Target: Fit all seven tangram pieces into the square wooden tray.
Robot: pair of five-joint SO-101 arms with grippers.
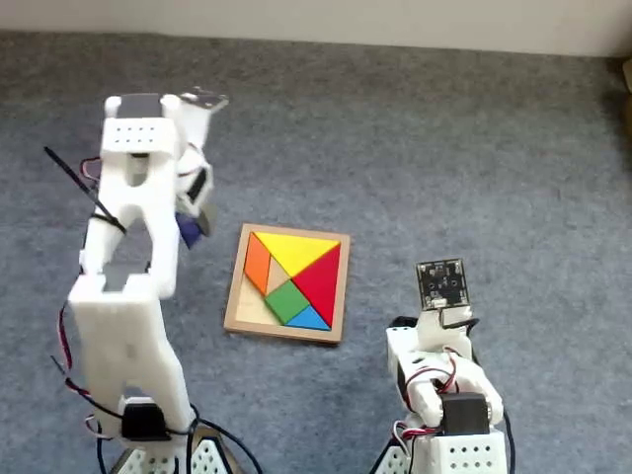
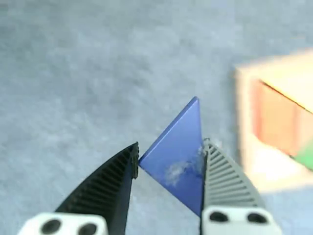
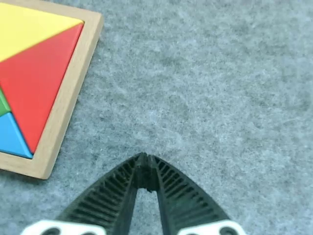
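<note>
Triangle in left end effector

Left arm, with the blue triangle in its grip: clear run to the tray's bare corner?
Probably yes. The left gripper holds the blue triangle just beside the tray, nothing lies between, and the right gripper sits off the far side.

The tray was pale wood. In it lay a yellow piece, a red piece, an orange piece, a green piece and a light blue piece. The dark blue triangle bore whitish scuffs. The left gripper had one black ribbed finger and one pale grey. The right gripper was black and ribbed. The carpet was mottled grey.
</note>
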